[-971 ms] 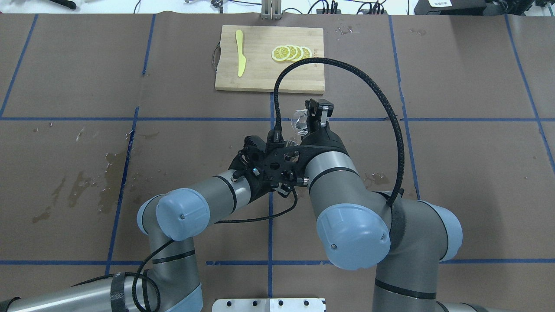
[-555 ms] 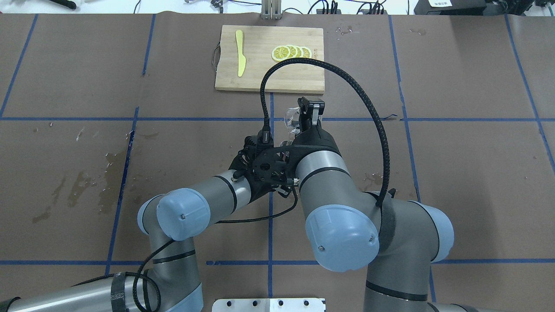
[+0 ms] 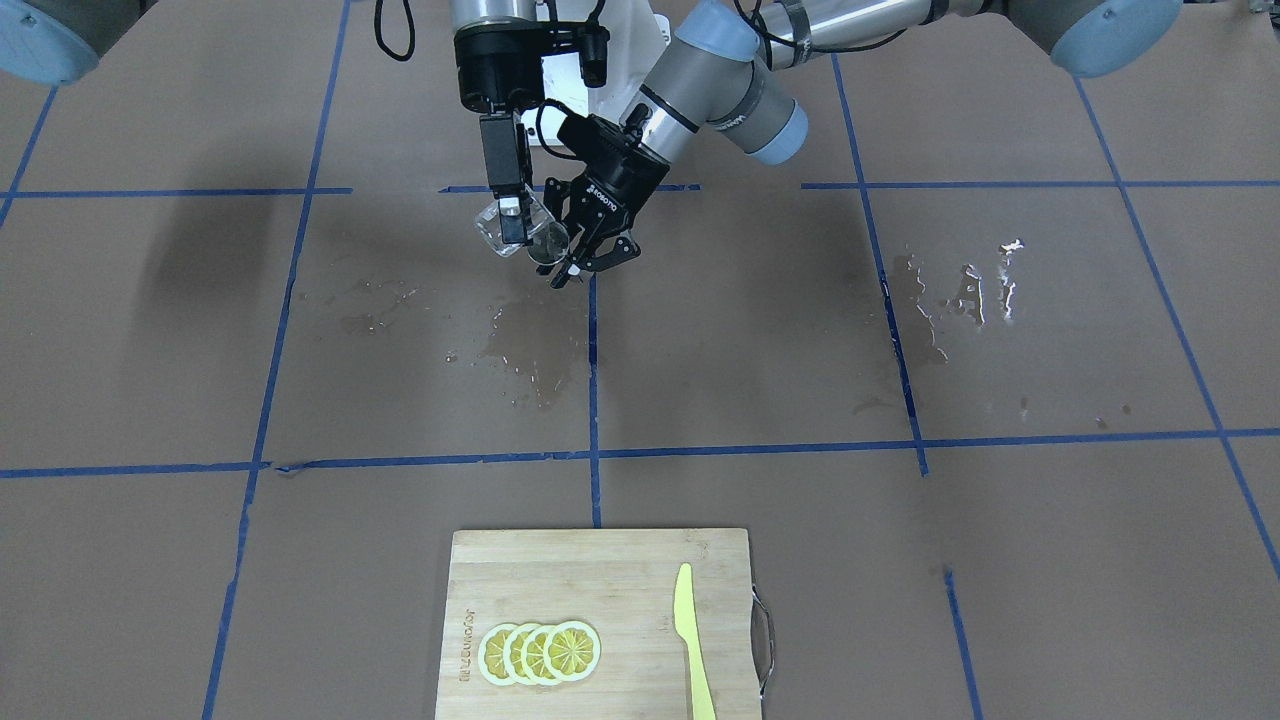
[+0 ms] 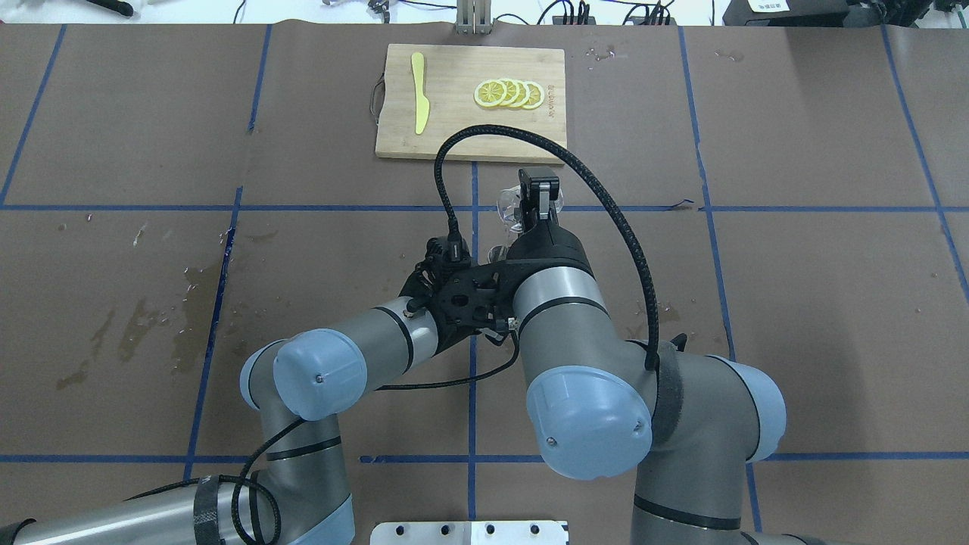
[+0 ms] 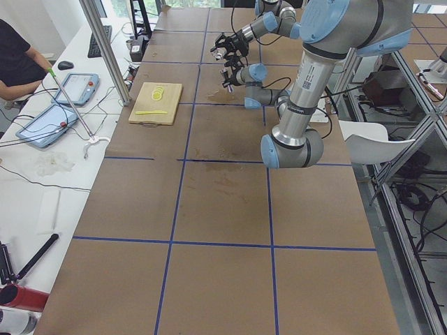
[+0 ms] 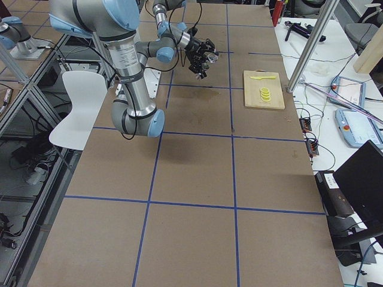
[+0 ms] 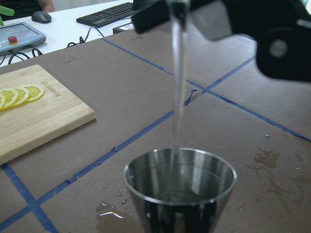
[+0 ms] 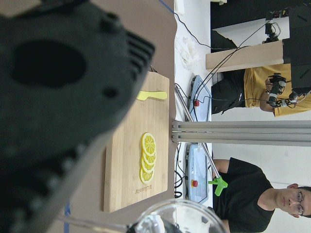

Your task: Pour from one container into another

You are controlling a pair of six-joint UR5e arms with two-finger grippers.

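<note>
1 beaker (image 3: 489, 231), 1 jigger (image 7: 194, 171), 4 lemon slices (image 3: 540, 652).

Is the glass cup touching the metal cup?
Apart. The left wrist view shows liquid falling through open air from the glass cup down into the metal cup.

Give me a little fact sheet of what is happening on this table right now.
Action: pouring, a thin clear stream drops into the cup
Pouring from: clear glass beaker, tilted, in the right gripper
Pouring into: metal jigger, upright, in the left gripper
Height: both held in the air over the table
Spills: wet patches on the table
Also there: cutting board with lemon slices and a yellow knife
</note>
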